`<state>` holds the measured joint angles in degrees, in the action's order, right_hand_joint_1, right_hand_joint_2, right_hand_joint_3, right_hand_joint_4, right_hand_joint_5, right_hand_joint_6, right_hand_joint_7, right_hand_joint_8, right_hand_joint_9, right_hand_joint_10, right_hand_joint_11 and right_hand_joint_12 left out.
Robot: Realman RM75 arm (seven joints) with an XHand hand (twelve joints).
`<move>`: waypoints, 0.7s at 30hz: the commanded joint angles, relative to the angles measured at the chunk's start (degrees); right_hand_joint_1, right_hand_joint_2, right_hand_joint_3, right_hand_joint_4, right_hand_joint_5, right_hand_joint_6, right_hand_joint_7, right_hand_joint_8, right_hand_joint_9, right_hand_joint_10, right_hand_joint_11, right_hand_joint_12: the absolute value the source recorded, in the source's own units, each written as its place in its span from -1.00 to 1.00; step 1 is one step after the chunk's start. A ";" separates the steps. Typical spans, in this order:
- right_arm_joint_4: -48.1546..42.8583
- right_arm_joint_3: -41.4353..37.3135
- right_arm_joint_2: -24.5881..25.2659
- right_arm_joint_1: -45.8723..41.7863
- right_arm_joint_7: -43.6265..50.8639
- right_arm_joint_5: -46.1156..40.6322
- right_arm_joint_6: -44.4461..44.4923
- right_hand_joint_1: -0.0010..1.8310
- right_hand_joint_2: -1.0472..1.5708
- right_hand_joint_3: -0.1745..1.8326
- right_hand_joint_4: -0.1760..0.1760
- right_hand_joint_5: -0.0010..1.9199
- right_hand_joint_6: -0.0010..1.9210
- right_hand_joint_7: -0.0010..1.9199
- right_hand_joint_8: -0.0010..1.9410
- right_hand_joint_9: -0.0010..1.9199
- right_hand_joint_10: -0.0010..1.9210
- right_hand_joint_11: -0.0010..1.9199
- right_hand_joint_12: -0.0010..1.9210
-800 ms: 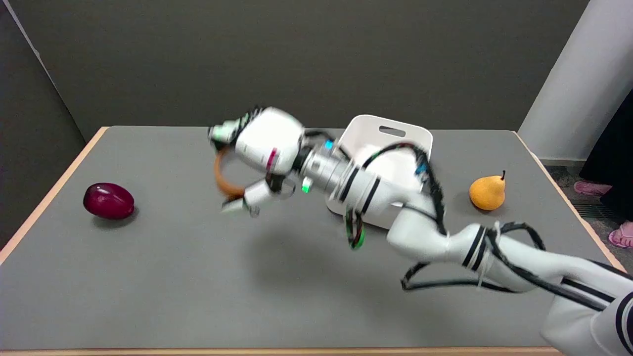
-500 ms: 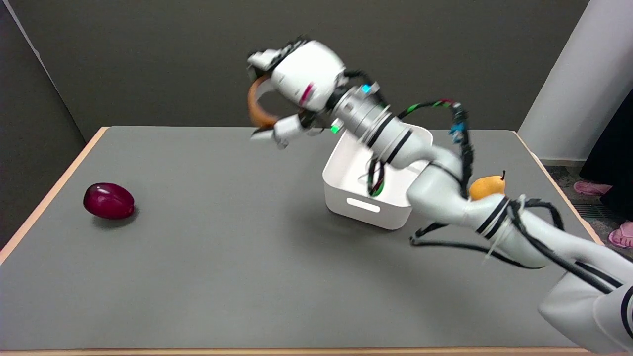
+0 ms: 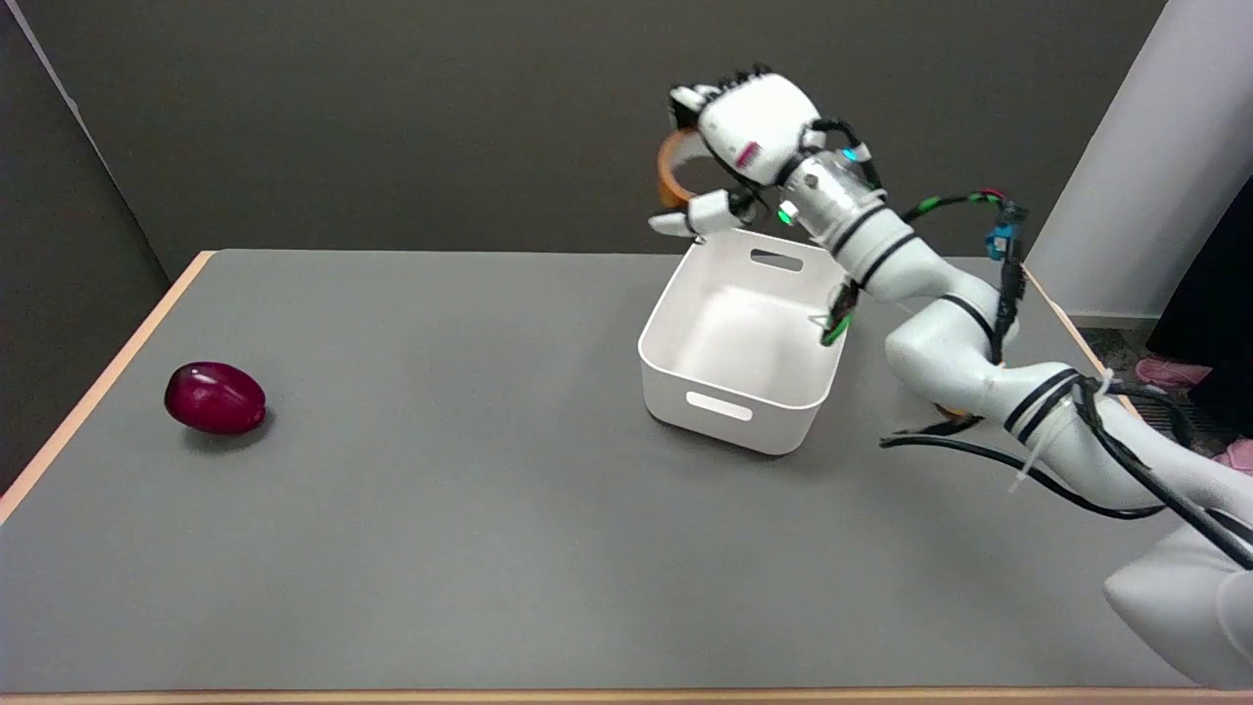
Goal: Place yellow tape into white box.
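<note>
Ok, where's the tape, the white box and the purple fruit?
yellow tape (image 3: 670, 168), head view, on its curved outer band, held by the right hand (image 3: 749, 132).
white box (image 3: 719, 403), head view, on its near wall.
purple fruit (image 3: 214, 397), head view, on its middle.

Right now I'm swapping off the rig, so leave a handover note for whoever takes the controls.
Right hand: holds the tape, raised in the air over the far left corner of the box.
Box: upright on the table, nothing seen inside.
Done: tape picked up and carried to the box.
Left: bring the hand over the box's middle, lower it, let the tape go inside, pull the arm back.
Also on the table: a dark red fruit far left, not part of the job.
</note>
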<state>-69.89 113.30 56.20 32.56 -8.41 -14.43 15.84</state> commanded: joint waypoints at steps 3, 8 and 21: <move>14.09 0.67 -4.41 -8.19 1.76 -7.15 4.25 0.29 0.60 -0.40 -0.61 -0.36 0.57 -0.07 0.42 -0.09 0.35 -0.14 0.74; 12.21 0.56 -4.73 -11.21 -0.30 -7.15 3.93 0.29 0.60 -0.39 -0.60 -0.36 0.57 -0.07 0.42 -0.09 0.36 -0.14 0.74; 9.28 -0.54 -5.66 -15.28 -8.72 -8.37 6.61 0.04 0.47 -0.12 0.27 -0.45 0.37 -0.16 0.29 -0.15 0.37 -0.24 0.70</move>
<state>-59.57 114.02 52.25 23.27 -8.94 -20.30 19.17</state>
